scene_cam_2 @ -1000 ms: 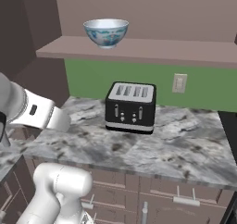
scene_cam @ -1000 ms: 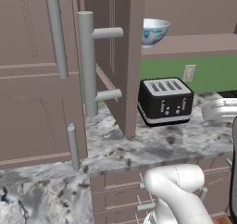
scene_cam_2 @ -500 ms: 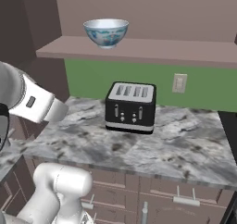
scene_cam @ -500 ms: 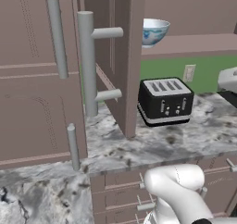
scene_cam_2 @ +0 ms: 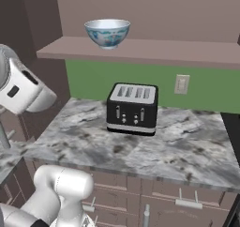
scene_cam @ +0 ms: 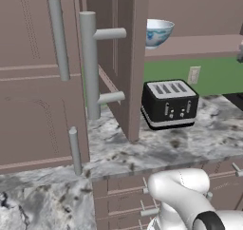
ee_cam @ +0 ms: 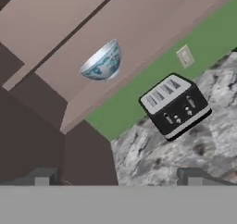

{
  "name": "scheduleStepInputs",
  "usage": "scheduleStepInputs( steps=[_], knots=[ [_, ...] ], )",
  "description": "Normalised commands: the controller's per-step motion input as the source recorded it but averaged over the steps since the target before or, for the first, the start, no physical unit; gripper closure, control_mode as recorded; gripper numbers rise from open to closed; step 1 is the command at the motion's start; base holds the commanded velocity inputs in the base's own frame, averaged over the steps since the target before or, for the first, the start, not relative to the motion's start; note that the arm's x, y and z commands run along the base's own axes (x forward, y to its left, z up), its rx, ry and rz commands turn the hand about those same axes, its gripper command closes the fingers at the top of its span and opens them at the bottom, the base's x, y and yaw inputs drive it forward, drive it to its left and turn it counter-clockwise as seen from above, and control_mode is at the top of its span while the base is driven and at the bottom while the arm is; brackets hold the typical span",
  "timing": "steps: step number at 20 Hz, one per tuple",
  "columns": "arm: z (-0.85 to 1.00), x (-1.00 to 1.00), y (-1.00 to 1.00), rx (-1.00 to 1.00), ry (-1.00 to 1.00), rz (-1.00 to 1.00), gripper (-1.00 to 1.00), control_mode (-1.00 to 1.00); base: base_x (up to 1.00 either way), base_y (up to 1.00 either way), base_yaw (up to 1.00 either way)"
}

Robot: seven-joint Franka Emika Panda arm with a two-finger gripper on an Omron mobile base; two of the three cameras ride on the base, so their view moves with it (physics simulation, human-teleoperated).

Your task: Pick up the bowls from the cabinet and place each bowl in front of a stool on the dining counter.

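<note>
The gripper [ee_cam: 118, 179] stands wide, its two dark tips far apart with nothing between them. Ahead of it and well apart, one white bowl [ee_cam: 102, 62] with blue-green pattern sits upright on the shelf [scene_cam_2: 187, 53] of the open brown cabinet [scene_cam: 126, 58]. Farther ahead and lower than the bowl, a black four-slot toaster [ee_cam: 175, 105] rests on the marbled tabletop [scene_cam_2: 178, 146], before a green wall with a pale outlet [scene_cam_2: 181, 84].

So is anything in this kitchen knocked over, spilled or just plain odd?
Nothing stands out. The bowl sits upright on the cabinet shelf, the toaster stands square on the counter below, and the cabinet door hangs open. No spills or damage.
</note>
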Motion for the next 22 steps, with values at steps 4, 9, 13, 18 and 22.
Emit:
scheduleStepInputs(
  steps=[4, 9, 13, 18, 22],
  knots=[
    [-0.06, 0.32, -0.14, 0.33, -0.17, -0.21, -1.0, -1.0, 0.0, 0.0, 0.0],
    [-0.07, 0.77, -0.26, 0.31, -0.1, -0.1, -1.0, -1.0, 0.0, 0.0, 0.0],
    [0.04, 0.85, -0.13, 0.22, 0.03, 0.07, -1.0, -1.0, 0.0, 0.0, 0.0],
    [0.02, 0.85, 0.0, 0.15, 0.18, 0.19, -1.0, -1.0, 0.0, 0.0, 0.0],
    [0.0, 0.58, 0.0, 0.11, 0.19, 0.21, -1.0, -1.0, 0.0, 0.0, 0.0]
  ],
)
